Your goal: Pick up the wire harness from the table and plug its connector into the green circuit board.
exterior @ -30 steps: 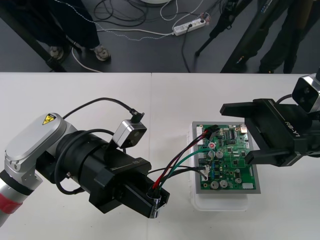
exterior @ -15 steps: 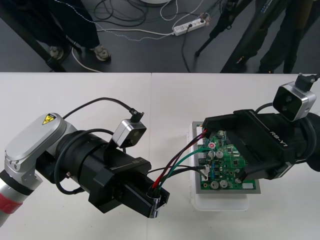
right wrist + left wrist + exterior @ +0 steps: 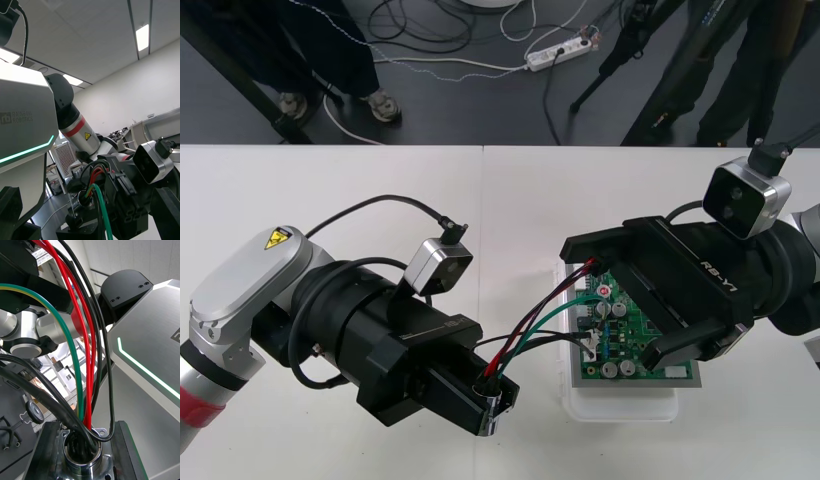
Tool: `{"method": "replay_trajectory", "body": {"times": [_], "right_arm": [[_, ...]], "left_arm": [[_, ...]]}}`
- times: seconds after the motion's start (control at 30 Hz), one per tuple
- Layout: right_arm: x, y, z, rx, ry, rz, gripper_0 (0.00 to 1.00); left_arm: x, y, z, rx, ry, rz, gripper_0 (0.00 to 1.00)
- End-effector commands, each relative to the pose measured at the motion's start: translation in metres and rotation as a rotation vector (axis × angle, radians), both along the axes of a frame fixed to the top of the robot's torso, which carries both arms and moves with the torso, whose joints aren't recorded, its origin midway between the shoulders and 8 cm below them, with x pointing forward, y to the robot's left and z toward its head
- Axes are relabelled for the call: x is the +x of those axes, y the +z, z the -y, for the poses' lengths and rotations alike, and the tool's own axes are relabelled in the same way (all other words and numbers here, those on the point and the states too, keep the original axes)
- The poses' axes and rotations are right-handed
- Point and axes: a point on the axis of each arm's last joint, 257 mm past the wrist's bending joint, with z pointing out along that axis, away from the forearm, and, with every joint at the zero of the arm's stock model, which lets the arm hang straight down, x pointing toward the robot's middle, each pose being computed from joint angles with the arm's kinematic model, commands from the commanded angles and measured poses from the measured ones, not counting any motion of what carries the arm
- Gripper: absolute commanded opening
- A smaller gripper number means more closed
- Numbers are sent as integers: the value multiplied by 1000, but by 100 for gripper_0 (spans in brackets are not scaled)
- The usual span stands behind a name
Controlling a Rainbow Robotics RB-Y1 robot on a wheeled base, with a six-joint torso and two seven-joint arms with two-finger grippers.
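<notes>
- Front view: the big pale desk (image 3: 330, 200) carries everything.
- The left gripper (image 3: 492, 398) is held well above the near side of the desk, to the left of the green circuit board (image 3: 635, 325). Its fingers (image 3: 43, 453) are closed tight on the round metal socket (image 3: 84, 459) of the wire harness (image 3: 540, 322).
- The right gripper (image 3: 612, 300) comes in from the right and hangs over the board. Its fingers are wide apart. One is over the board's far left corner and one is over its near side.
- The board lies flat on its white base (image 3: 620, 408).
- The wire harness is held up off the desk, between the left gripper and the board. Its long way runs from near-left to far-right. The socket end points down and left, into the left gripper.
- The wires fan out toward the board. Red and black go to its far left corner and green goes to its left edge.
- The plug end is hidden under the right gripper's far finger, so I cannot tell if it is in the board.
</notes>
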Motion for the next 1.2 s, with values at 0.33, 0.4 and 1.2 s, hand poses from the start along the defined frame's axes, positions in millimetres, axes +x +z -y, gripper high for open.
{"method": "replay_trajectory", "body": {"times": [0.33, 0.4, 1.2], "right_arm": [[5, 25, 1, 44, 23, -9, 100], [5, 25, 2, 43, 22, -11, 100], [7, 30, 3, 65, 24, -22, 0]], "left_arm": [[-20, 16, 0, -8, -102, -4, 0], [-20, 16, 0, -9, -102, -3, 0], [-20, 16, 1, -10, -102, -6, 0]]}}
